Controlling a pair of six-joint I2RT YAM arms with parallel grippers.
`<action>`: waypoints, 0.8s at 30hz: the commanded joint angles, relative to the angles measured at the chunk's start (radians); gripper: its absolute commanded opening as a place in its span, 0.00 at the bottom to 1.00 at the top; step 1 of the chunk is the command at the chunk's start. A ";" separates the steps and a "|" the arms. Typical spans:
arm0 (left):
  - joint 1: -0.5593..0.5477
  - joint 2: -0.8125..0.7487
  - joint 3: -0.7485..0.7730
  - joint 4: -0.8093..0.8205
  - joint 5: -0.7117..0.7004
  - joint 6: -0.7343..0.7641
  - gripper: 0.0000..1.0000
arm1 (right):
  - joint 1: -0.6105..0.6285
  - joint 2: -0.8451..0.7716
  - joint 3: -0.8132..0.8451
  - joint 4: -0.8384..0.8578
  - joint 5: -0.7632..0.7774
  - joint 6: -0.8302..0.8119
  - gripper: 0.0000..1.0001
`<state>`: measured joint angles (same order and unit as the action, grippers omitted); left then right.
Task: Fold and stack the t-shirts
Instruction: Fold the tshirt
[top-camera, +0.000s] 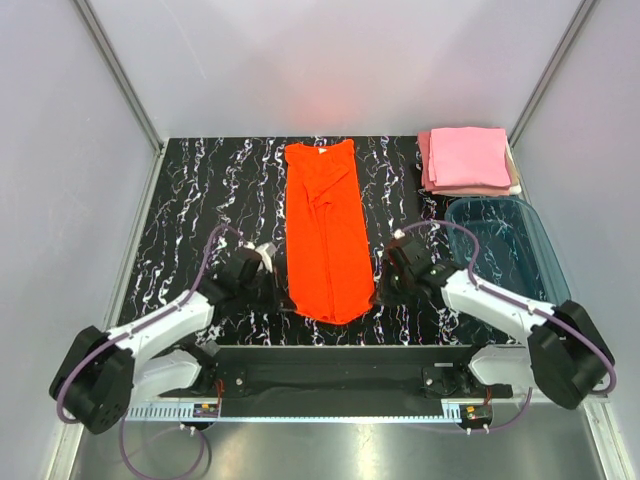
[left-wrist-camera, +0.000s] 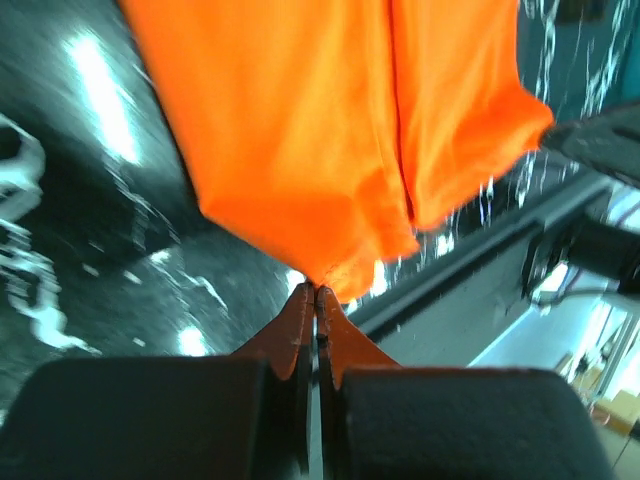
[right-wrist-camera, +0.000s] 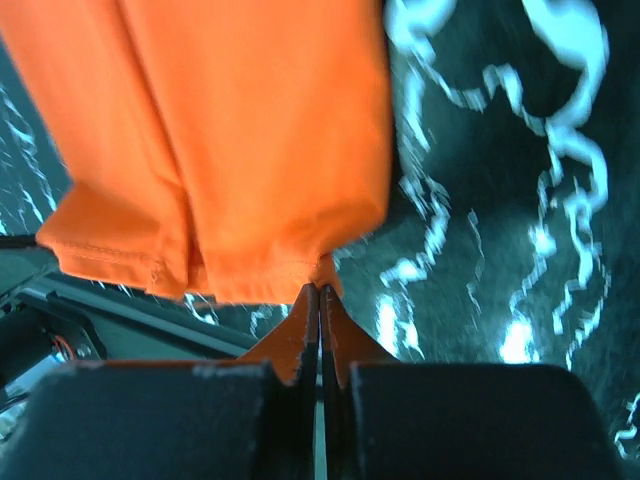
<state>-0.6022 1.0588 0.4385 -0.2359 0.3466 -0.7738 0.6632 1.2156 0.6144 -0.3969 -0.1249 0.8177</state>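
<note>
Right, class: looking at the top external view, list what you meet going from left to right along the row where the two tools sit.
left tool → orange-red t-shirt → right tool → teal tub

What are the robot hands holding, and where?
The orange t-shirt, pinched at its near hem: left hand at one corner, right hand at the other.

Lab booth — white walls (top-camera: 330, 60), marbled table (top-camera: 200, 200).
</note>
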 joint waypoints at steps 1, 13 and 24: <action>0.086 0.052 0.066 0.017 0.029 0.056 0.00 | 0.006 0.059 0.131 -0.016 0.080 -0.101 0.00; 0.281 0.441 0.419 0.024 0.124 0.203 0.00 | -0.089 0.416 0.544 -0.063 0.045 -0.284 0.00; 0.369 0.748 0.860 -0.080 0.092 0.249 0.00 | -0.223 0.702 0.953 -0.169 -0.007 -0.397 0.00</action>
<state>-0.2600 1.7515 1.1858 -0.3008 0.4500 -0.5552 0.4679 1.8812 1.4471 -0.5282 -0.1017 0.4805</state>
